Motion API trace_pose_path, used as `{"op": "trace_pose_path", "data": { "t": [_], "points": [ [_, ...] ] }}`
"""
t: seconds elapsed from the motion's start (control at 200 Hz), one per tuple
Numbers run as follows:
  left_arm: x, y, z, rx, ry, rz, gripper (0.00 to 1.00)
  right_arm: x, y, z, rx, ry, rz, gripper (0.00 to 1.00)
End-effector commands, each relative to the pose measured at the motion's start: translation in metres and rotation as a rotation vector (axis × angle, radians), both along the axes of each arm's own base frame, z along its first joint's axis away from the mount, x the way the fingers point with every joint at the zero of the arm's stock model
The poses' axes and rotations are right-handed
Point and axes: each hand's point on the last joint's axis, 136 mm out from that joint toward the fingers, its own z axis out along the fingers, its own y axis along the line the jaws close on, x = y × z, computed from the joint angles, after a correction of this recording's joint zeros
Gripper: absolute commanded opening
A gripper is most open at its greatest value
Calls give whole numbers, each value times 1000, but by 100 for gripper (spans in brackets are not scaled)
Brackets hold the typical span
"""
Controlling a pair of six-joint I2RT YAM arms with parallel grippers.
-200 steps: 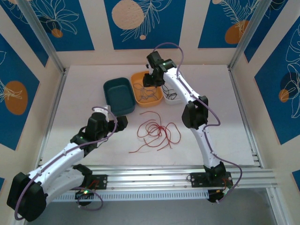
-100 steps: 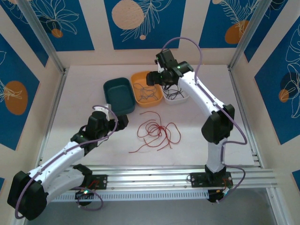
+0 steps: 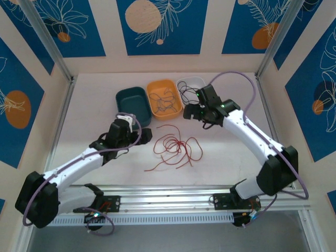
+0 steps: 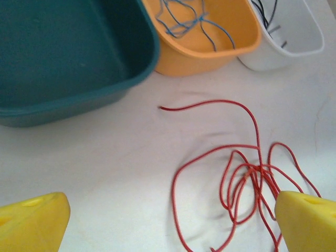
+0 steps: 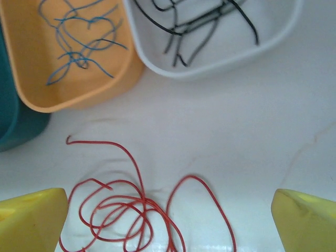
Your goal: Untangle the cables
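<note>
My left end effector is spread wide and empty, just left of a loose tangle of red cables lying on the white tabletop. Behind the tangle sit a teal bin, an orange bin holding blue cables, and a white bin holding black cables. My right end effector, spread wide and empty, hangs near the white bin.
</note>
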Motion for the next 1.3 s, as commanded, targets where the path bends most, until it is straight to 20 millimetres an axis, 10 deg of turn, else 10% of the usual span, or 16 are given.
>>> {"op": "trace_pose_path", "data": {
  "t": [0.0,0.305,0.66,1.296],
  "points": [
    [2,-27,15,-15,-33,-77,100,-13,-15,-5,73,13,-108,99],
    [2,-98,15,90,-65,-212,100,-46,-73,-44,94,124,-353,99],
    [20,-179,-1,205,-41,-272,94,-60,-113,-45,164,65,-520,99],
    [45,-197,-78,430,75,-221,56,-67,-129,-37,200,8,-534,99]
  ]
}}
